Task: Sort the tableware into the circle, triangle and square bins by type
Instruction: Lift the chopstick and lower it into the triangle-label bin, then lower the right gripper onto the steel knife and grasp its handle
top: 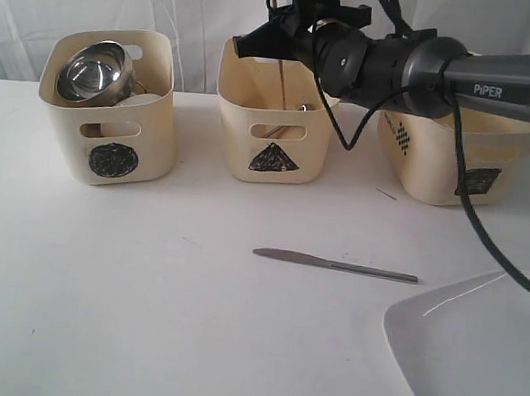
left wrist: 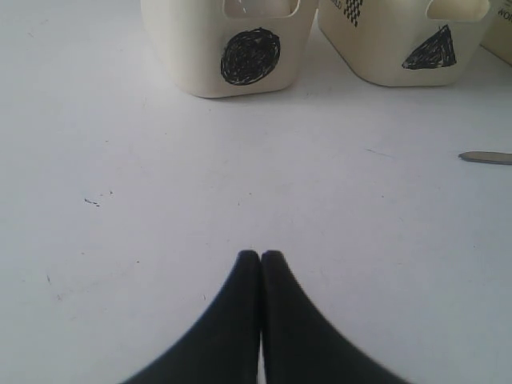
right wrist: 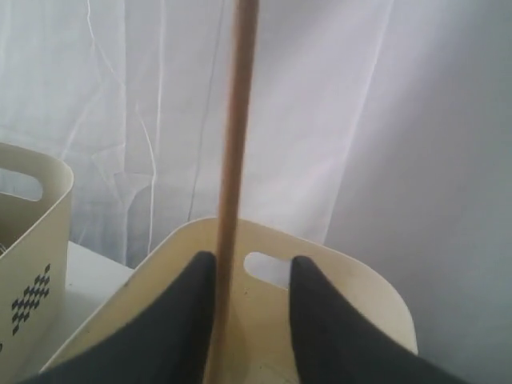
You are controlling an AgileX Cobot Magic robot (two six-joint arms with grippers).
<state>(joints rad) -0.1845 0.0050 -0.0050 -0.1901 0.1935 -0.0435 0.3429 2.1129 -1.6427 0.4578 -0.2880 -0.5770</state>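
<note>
My right gripper (top: 259,43) hangs open above the triangle bin (top: 275,130). A wooden chopstick (right wrist: 236,160) stands upright between its fingers, resting against one of them, with a wide gap to the other. In the exterior view the chopstick (top: 283,85) reaches down inside that bin. The steel bowl (top: 91,72) lies tilted in the circle bin (top: 115,122). On the table in front lie the steel knife (top: 333,265) and, at the near right, the large white plate (top: 473,352). The square bin (top: 442,166) sits behind the right arm. My left gripper (left wrist: 261,256) is shut and empty over bare table.
The right arm's black cable (top: 482,243) droops across the square bin down toward the plate. In the right wrist view a neighbouring bin (right wrist: 32,240) with a checkered label stands beside the triangle bin (right wrist: 344,280). A white curtain hangs behind the bins.
</note>
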